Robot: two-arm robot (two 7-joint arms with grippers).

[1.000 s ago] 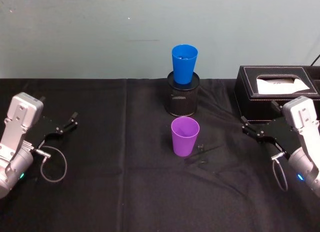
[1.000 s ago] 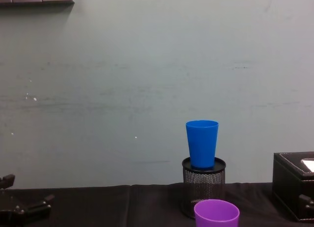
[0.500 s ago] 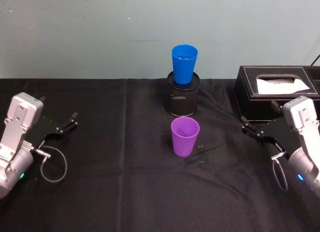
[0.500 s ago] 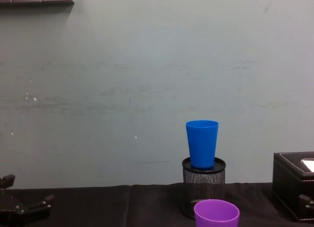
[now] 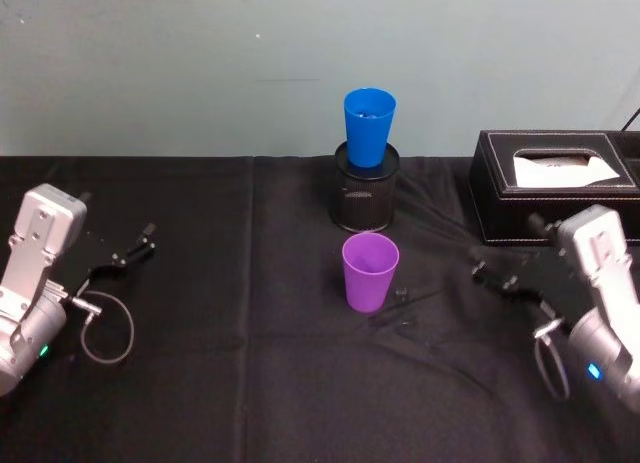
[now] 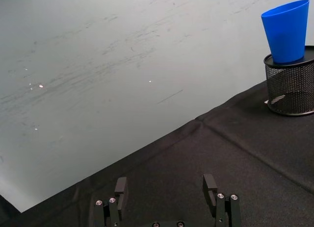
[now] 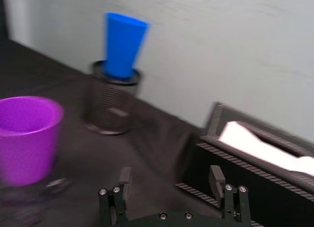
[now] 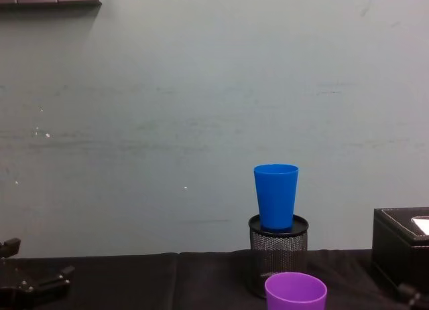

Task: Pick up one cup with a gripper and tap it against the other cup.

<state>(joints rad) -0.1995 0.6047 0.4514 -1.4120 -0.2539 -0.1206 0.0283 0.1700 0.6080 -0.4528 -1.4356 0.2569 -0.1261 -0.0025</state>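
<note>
Black cloth (image 5: 250,383) holds our purple cup (image 5: 370,271) mid-table, just nearer than the blue cup (image 5: 369,127) atop its mesh holder (image 5: 366,198). Our right gripper (image 7: 169,180), jaws wide and empty, has swung left toward the purple cup, so we judge the reach begun. Our left gripper (image 6: 165,185) idles wide at the left edge.

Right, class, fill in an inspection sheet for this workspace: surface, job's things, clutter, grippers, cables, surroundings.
Surface: black cloth, creased.
Job's things: purple cup upright on the cloth; blue cup upright on top of the mesh holder behind it; cups apart.
Clutter: tissue box at rear right; small dark item beside the purple cup, unclear.
Grippers: left gripper open, low at left; right gripper open, low at right; neither holds anything.
Cables: left cable and right cable loop by the wrists.
Surroundings: pale wall behind.
</note>
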